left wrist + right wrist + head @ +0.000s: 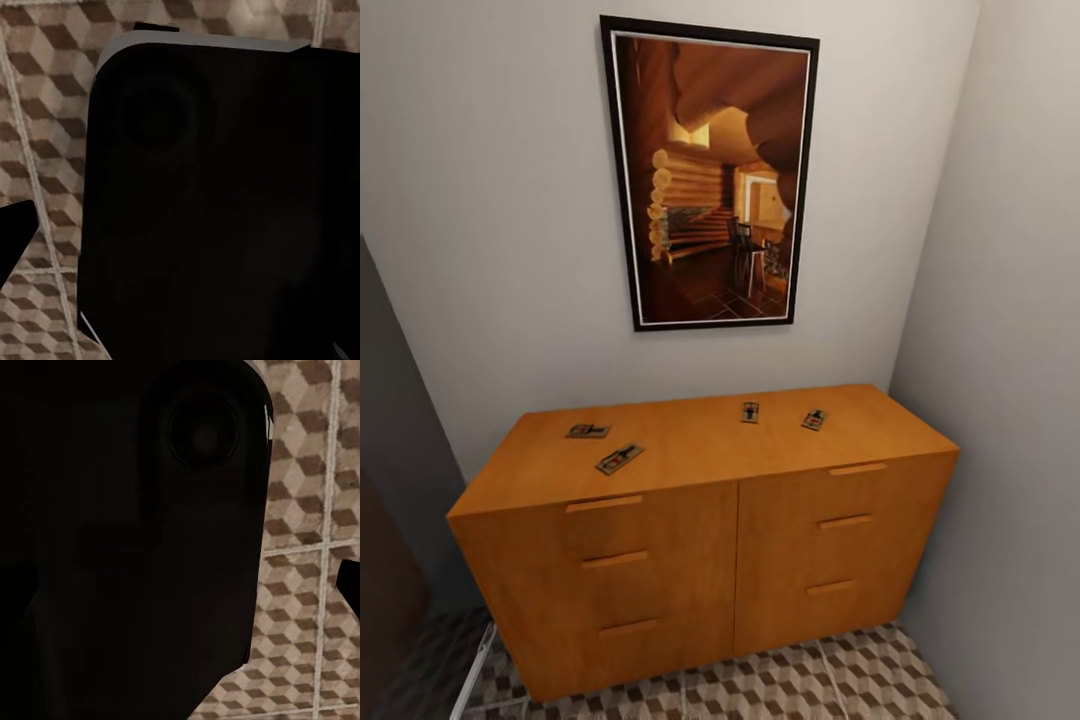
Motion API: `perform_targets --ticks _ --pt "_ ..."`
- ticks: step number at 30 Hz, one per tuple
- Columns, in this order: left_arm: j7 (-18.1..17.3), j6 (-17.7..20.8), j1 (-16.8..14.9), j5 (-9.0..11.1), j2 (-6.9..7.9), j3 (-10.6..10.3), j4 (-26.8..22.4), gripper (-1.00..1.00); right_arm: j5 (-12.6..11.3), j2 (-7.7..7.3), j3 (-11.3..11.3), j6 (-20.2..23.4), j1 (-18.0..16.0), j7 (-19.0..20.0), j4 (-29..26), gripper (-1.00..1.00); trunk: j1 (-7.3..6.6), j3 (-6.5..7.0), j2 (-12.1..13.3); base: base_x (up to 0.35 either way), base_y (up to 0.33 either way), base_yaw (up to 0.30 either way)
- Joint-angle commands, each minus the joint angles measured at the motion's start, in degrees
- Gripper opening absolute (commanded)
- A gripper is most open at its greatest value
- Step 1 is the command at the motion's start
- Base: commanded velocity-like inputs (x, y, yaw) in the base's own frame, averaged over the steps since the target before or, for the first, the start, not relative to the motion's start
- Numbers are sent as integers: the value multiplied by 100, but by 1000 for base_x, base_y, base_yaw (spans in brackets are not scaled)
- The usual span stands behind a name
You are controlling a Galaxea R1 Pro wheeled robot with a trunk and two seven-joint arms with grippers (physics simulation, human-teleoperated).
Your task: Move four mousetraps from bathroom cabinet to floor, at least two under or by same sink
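Note:
The orange-brown cabinet [660, 560] stands against the wall ahead, its drawers closed. Several mousetraps lie flat on its top: two on the left part [588, 431] [620, 458] and two on the right part [750, 412] [814, 420]. Cube-patterned bathroom floor [810, 680] runs in front of it. The bathroom sink is out of view. In the left wrist view one dark fingertip [15, 232] pokes in over the tiles [45, 112]. The right wrist view has a similar dark fingertip [349, 589] above the tiles [300, 510]. Neither view lets me judge the jaws.
A large framed picture [710, 170] hangs above the cabinet. A grey wall [1010, 400] closes in on the right and a dark panel [390, 500] on the left. The robot's dark body takes up much of the left wrist view [225, 210] and the right wrist view [127, 547].

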Motion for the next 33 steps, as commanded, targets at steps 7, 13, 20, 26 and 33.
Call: perform_targets --ticks 7,13,20,26,33 --pt "8 -20 -1 47 3 3 -3 100 7 1 3 -21 0 1 1 100 -2 -4 -3 -149 0 0" --pt "18 -22 -1 47 4 6 -8 100 4 1 0 -26 0 1 1 100 -2 -4 -3 -42 0 0" --pt "23 -22 -1 46 4 6 -13 100 -13 1 -36 -29 0 1 1 100 -2 -4 -3 -13 0 0" --pt "24 -22 -1 46 -12 -4 -31 100 -20 4 -53 -32 0 1 1 100 -2 -4 -3 -4 0 0" --pt "-23 49 -1 9 -42 -56 -564 100 26 -31 -24 29 -17 30 -139 100 -2 -4 -3 -1 0 0"
